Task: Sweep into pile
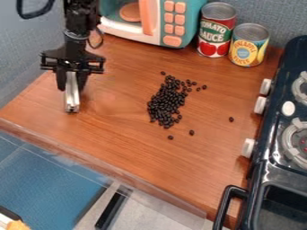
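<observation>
Gripper [71,86] pinching silver bar-shaped tool [72,99], left of black beans [165,102]. Beans mostly clustered mid-counter [114,134], strays toward stove [264,159]. Likely between sweeps; next: get tool beyond strays, push inward.

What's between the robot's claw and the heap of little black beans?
Just bare wood: the camera view shows uncovered countertop from the gripper, with its metal piece, across to the beans.
</observation>
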Robot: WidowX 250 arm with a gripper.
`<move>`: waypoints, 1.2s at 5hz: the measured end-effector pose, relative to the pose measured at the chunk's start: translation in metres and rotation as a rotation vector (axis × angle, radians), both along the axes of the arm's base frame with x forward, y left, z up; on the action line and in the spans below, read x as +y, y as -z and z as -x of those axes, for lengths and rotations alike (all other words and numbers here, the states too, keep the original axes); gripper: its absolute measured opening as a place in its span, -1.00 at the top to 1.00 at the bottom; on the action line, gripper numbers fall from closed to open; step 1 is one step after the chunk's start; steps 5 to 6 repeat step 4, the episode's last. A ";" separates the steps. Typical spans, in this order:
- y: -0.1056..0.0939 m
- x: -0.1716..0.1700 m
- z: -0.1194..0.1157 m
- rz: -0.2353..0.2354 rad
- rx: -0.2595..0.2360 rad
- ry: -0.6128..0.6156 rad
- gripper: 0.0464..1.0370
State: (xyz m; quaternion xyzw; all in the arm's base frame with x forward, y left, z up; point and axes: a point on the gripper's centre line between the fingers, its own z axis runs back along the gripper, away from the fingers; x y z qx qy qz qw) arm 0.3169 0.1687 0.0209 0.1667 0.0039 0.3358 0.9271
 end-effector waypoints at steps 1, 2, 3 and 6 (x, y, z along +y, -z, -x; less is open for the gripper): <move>-0.003 -0.005 0.005 0.041 0.096 0.123 0.23; -0.028 -0.018 0.007 0.117 0.119 0.250 -0.37; -0.087 -0.021 0.007 0.200 0.009 0.360 -0.88; -0.136 -0.010 0.022 0.222 -0.103 0.387 -0.94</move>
